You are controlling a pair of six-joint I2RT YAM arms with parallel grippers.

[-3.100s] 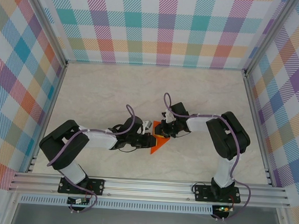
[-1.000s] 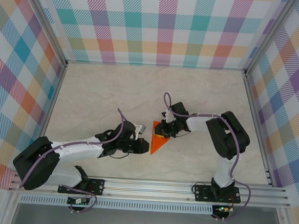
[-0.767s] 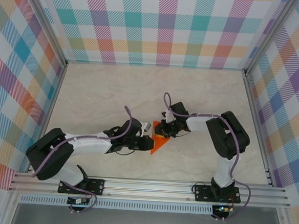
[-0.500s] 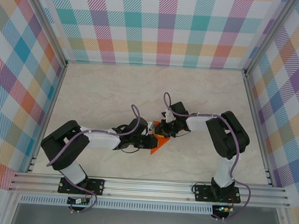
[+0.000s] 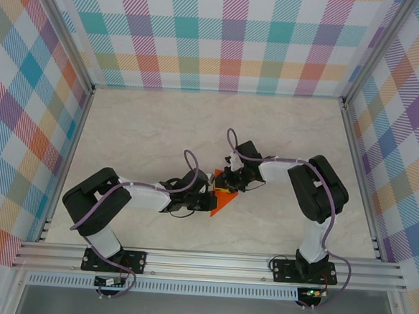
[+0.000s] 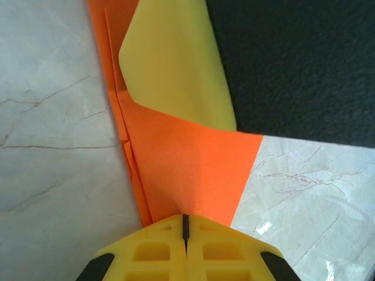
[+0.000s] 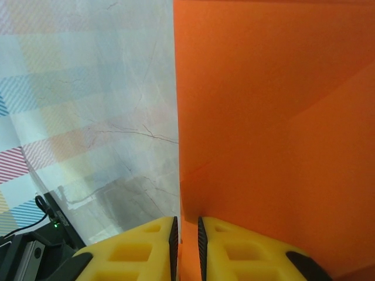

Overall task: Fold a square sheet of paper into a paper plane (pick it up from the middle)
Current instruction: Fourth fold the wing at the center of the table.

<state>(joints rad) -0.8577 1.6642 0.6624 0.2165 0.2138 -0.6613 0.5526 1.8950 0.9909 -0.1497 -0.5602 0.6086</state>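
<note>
The paper has its edge between the parted fingers of the right end effector; the left end effector, pressed together, should be drawn slowly along the crease.

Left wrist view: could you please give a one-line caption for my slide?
Left gripper, shut, its tip against the folded orange paper on the marble table, one flap curling up.

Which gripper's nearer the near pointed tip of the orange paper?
Left. The left gripper is clamped on the left edge of the orange paper, just beyond that tip. The right gripper sits at the paper's far end.
</note>
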